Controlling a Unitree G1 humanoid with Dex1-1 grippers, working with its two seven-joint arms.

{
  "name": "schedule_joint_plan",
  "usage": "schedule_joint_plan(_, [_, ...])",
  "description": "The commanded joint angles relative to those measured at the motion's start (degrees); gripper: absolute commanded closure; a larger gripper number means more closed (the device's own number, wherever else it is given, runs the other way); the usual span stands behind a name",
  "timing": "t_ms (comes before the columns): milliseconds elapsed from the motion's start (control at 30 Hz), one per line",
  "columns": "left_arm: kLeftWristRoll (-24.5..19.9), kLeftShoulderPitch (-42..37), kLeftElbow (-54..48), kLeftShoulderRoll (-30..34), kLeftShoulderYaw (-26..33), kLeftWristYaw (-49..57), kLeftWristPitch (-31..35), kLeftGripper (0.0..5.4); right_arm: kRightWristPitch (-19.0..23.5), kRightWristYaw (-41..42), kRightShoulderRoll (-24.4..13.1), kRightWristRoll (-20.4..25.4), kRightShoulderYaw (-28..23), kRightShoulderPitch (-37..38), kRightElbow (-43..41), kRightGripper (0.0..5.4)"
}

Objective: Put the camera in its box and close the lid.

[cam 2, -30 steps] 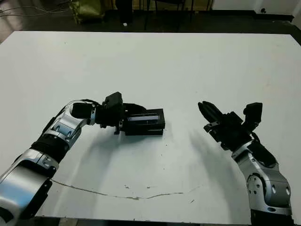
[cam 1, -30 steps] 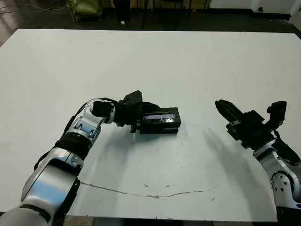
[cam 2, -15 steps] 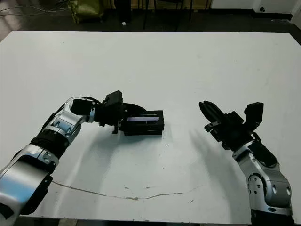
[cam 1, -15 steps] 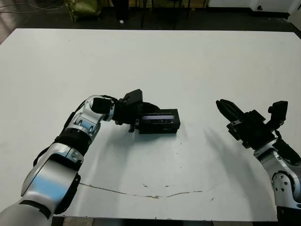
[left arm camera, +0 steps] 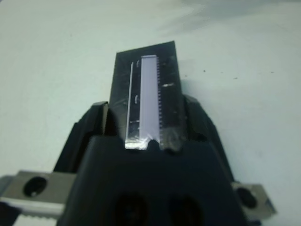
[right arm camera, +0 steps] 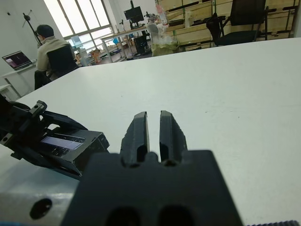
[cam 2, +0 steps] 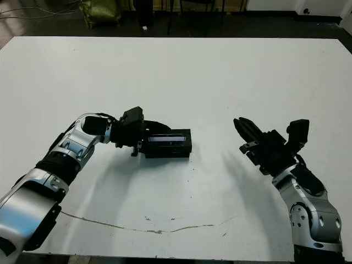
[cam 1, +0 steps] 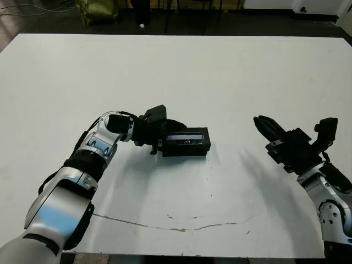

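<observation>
A white table [cam 1: 231,71] fills the head views, with a thin dark crack line [cam 1: 165,224] running across its near part. Two arms reach over it, one from each side. The left gripper [cam 1: 168,138] lies low near the middle of the table, its jaws set to the width of the closed box and clasping one short end of it; the left wrist view shows a black finger [left arm camera: 197,123] on each side of the lid's end. There is one box [cam 1: 186,147], a black block resting flat on the table, and one lid [cam 1: 187,137] sitting on top of it, the lid's glossy grey strip [left arm camera: 149,99] facing up and reflecting pale purple. The camera cannot be seen anywhere in these views. The right gripper [cam 1: 265,125] hovers well apart from the box on the robot's right, touching nothing; its two fingers [right arm camera: 138,132] stand nearly together with only a narrow slit between them. One person [right arm camera: 49,49] sits at a desk beyond the table, seen in the right wrist view.
</observation>
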Motion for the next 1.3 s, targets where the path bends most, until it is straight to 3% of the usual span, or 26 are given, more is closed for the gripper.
schedule_joint_plan(33, [4.1, 5.3, 2.0, 0.8, -2.6, -0.4, 2.0, 3.08, 1.2, -0.7, -0.4, -0.2, 0.0, 1.1, 0.0, 5.40])
schedule_joint_plan(233, [2.9, 5.9, 1.6, 0.8, -2.1, -1.8, 3.0, 3.09, -0.2, 0.2, -0.3, -0.5, 0.2, 0.8, 1.1, 5.40])
schedule_joint_plan(700, [5.4, 4.5, 3.3, 1.4, -3.9, -4.5, -1.4, 0.03, 0.3, -0.2, -0.4, -0.8, 0.1, 1.1, 0.4, 5.40])
schedule_joint_plan(1300, [3.6, 6.3, -0.4, 2.8, -3.0, -5.6, 0.5, 0.03, 0.0, 0.2, -0.3, -0.3, 0.0, 1.0, 0.8, 5.40])
